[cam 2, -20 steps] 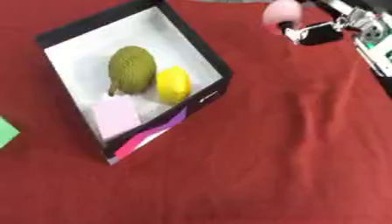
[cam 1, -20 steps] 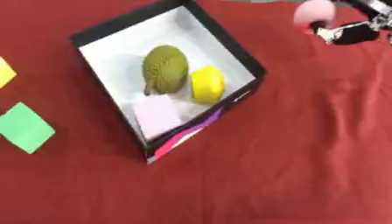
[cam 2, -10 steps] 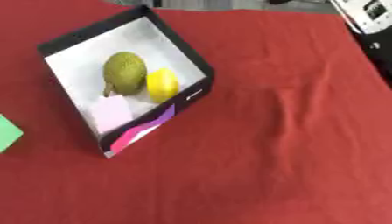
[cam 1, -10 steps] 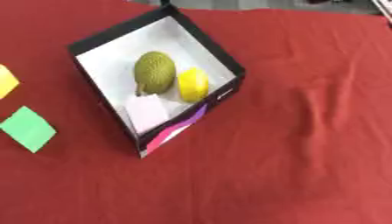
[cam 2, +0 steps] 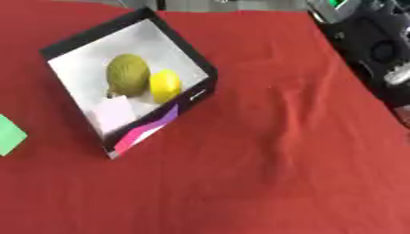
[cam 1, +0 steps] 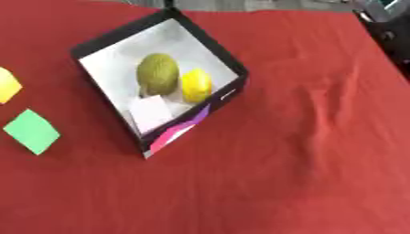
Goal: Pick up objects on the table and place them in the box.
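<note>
Box (cam 1: 227,59) sits askew on the red cloth (cam 1: 304,151), with a green fruit (cam 1: 157,73), yellow lemon (cam 1: 196,85) and pale block (cam 1: 150,112) inside. Green square (cam 1: 32,131) and yellow piece (cam 1: 7,85) lie left of it. Neither hand's fingers are visible, so can't tell their state.

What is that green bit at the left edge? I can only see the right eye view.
Observer: It is a green square. The left eye view shows all of it, lying flat on the cloth to the left of the box.
Operator: Is anything else out there?
Observer: Yes, a yellow piece lies farther back than the green square. The picture's left edge cuts it off.
Operator: Are those two touching?
Observer: No, a strip of red cloth shows between them.
</note>
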Tool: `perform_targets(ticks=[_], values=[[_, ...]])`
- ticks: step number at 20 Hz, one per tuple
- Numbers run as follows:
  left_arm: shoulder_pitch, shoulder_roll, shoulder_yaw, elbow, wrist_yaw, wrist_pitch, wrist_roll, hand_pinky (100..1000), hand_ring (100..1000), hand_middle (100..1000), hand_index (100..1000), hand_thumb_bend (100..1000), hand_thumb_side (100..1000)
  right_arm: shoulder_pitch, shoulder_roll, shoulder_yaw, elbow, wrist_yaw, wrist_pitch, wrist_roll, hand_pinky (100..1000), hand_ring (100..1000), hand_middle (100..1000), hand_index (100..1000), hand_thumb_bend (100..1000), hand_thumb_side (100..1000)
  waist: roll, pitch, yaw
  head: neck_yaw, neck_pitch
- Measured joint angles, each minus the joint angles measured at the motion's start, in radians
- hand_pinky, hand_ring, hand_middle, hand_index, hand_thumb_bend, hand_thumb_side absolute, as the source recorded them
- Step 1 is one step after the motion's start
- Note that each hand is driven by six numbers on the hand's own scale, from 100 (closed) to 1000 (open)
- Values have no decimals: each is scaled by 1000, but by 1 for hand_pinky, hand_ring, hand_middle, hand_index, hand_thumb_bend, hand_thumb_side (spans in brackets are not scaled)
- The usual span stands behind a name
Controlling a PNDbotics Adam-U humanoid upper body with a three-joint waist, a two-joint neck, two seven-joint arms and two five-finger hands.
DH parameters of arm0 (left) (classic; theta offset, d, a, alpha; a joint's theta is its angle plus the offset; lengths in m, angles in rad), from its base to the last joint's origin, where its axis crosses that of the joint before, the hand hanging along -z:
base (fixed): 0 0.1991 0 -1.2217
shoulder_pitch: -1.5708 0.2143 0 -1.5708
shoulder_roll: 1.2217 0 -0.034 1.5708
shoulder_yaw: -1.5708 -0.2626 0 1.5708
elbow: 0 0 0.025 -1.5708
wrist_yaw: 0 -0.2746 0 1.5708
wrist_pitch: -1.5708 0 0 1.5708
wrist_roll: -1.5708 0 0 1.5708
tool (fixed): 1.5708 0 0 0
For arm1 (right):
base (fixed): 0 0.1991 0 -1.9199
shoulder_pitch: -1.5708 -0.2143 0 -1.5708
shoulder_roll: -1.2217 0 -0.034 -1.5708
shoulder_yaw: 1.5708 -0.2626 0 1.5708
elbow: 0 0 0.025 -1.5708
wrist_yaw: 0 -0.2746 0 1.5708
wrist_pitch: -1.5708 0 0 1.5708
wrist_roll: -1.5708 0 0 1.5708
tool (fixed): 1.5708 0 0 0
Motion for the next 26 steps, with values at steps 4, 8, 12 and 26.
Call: perform_targets(ticks=[4, 8, 12, 26], values=[[-7, 0, -9, 0, -6, 2, -10, 738, 850, 695, 752, 100, 410, -45, 73, 32, 42, 54, 10, 10, 818, 740, 490, 711, 240, 100, 3, -2, 7, -2, 5], [-7, 0, -14, 0, -12, 9, -23, 738, 851, 696, 752, 100, 413, -65, 129, 50, 85, 107, 10, 11, 818, 740, 490, 711, 215, 100, 3, -3, 14, 6, 11], [-8, 0, -15, 0, -13, 17, -32, 737, 856, 697, 753, 100, 429, -69, 177, 62, 128, 163, 1, 11, 815, 742, 492, 709, 235, 100, 1, -3, 21, 12, 12], [-5, -1, -20, 0, -4, 37, -60, 736, 863, 698, 753, 100, 457, -6, 230, 97, 168, 362, -92, -17, 853, 850, 711, 872, 265, 175, -5, -2, 29, 20, 20]])
